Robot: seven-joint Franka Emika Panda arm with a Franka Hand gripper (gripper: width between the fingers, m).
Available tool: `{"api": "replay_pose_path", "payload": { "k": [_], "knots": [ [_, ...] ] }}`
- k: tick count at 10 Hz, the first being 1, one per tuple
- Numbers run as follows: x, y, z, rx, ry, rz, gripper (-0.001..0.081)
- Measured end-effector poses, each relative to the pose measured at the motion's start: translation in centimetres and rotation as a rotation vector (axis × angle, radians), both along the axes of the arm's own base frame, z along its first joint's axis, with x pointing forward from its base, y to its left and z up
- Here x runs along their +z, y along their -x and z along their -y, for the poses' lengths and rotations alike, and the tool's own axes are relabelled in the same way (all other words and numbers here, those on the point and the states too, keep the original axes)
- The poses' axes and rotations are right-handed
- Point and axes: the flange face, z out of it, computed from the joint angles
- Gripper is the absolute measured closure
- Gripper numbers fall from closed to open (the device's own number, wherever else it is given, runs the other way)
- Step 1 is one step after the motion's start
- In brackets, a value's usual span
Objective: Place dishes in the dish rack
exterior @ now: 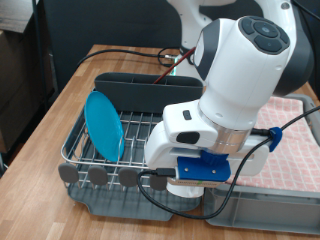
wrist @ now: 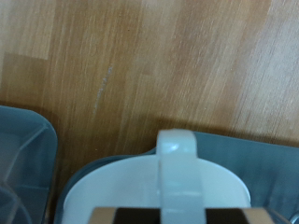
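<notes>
End effector (exterior: 186,186) visible below arm, gripping a white object; plate (exterior: 103,125) upright in rack (exterior: 75,145).

The round flat light-blue plate (exterior: 103,125) is standing upright in the large silver wire dish rack (exterior: 95,152), blocking its exterior-view left side. The white robot arm (exterior: 235,75) is hiding the rack's right half. The brown wooden tabletop (wrist: 159,65) is lying open.
</notes>
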Motion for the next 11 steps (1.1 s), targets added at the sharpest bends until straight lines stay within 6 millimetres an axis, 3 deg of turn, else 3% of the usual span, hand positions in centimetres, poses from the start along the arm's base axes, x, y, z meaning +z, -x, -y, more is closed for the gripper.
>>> {"api": "replay_pose_path", "payload": {
  "k": [5, 6, 7, 8, 9, 10, 11],
  "knots": [
    [-0.8, -0.8, 0.2, -0.045, -0.040, -0.077, 0.0734],
    [-0.9, -0.9, 0.3, -0.056, -0.053, -0.088, 0.0696],
    [-0.9, -0.9, 0.1, -0.058, -0.058, -0.096, 0.0557],
    [-1.0, -0.8, 0.0, -0.058, -0.059, -0.102, 0.0557],
    [-1.1, -0.8, 0.1, -0.059, -0.059, -0.106, 0.0374],
    [-1.3, -0.7, 0.1, -0.059, -0.058, -0.111, 0.0374],
    [-1.3, -0.7, 0.1, -0.059, -0.058, -0.113, 0.0210]
  ]
}}
